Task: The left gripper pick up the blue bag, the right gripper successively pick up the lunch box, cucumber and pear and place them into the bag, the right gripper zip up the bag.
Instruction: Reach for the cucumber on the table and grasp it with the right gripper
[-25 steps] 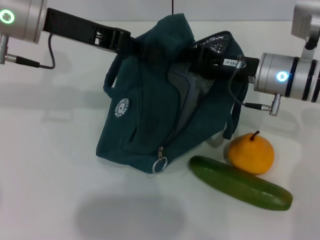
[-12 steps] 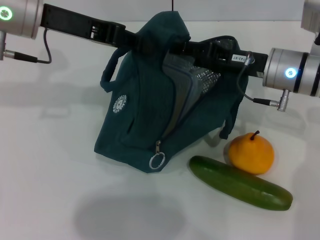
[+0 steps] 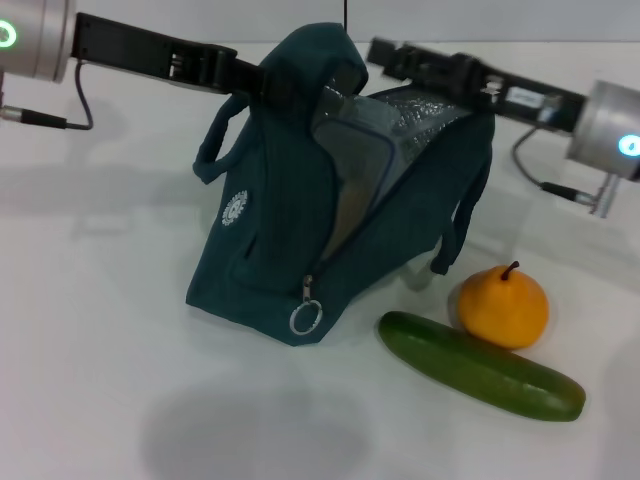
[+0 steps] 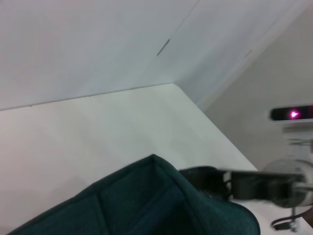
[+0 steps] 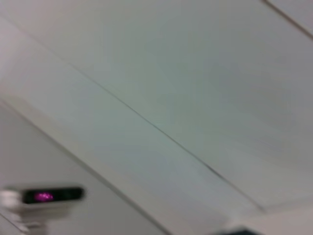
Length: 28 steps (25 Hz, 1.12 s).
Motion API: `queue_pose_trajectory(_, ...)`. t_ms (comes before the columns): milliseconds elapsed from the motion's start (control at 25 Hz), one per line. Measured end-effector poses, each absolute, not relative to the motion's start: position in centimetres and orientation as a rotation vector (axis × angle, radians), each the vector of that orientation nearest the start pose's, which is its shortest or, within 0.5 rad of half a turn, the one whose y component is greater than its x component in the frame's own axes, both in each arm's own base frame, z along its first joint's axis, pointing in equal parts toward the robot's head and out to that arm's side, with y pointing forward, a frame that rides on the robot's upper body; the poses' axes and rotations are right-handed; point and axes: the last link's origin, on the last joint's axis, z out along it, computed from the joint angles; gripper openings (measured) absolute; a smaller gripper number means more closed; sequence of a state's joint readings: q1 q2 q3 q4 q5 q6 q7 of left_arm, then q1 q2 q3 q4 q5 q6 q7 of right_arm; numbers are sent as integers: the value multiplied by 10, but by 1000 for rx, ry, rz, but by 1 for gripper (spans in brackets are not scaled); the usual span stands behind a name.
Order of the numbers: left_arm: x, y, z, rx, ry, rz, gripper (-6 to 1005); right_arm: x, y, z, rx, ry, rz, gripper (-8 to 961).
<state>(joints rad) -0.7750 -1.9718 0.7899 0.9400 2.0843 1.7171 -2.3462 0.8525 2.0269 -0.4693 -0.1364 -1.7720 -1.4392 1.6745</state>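
Note:
The blue bag [image 3: 270,240] stands tilted on the white table, its mouth open and the silver lining [image 3: 425,105] showing. My left gripper [image 3: 275,85] is shut on the fabric at the bag's top and holds it up. My right gripper [image 3: 382,52] hovers just above the open mouth, at the far rim, clear of the fabric. The zipper's ring pull [image 3: 305,318] hangs at the bag's front corner. The pear [image 3: 503,305] and the cucumber [image 3: 480,365] lie side by side to the right of the bag. The lunch box is partly visible inside the bag's open mouth. The left wrist view shows the bag's top [image 4: 146,200] and the right gripper [image 4: 208,177].
The white table [image 3: 90,330] extends left of and in front of the bag. The right arm's silver joint [image 3: 610,125] with its cable hangs above the table right of the bag. The right wrist view shows pale wall and a camera with a pink light.
My right gripper has come up out of the bag's mouth and now sits above its far rim. The bag's opening has spread wider and the left arm has stayed at about the same height.

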Motion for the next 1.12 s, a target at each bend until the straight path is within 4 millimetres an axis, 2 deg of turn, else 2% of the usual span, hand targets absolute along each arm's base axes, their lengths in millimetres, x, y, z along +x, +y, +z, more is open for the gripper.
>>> queue_pose_trajectory(80,-162,389,67,-2763,-1272,-510,50,179,386,-21,-2428,1203,1421,666)
queue_pose_trajectory(280,-166,390,68,-2741,-1276,-521,50,195,370,-7,-2431,944,1449,658)
queue_pose_trajectory(400,-168,390,68,-2728,-1283,-529,49,213,363,-2,-2363,889,1437,658)
queue_pose_trajectory(480,-169,390,69,-2718,-1292,-543,49,231,356,6,-2257,862,1439,659)
queue_pose_trajectory(520,-171,389,69,-2712,-1297,-549,49,231,356,6,-2257,862,1439,659)
queue_pose_trajectory(600,-174,388,70,-2701,-1310,-555,49,258,340,18,-2117,804,1437,659)
queue_pose_trajectory(720,-179,386,71,-2689,-1324,-558,49,268,328,27,-2106,754,1434,658)
queue_pose_trajectory(840,-182,385,71,-2682,-1334,-559,49,279,310,48,-2146,661,1414,658)
queue_pose_trajectory(1000,-186,383,72,-2674,-1343,-559,50,286,304,64,-2286,739,1326,658)
queue_pose_trajectory(1120,-186,383,72,-2674,-1344,-559,50,297,298,70,-2248,798,1303,659)
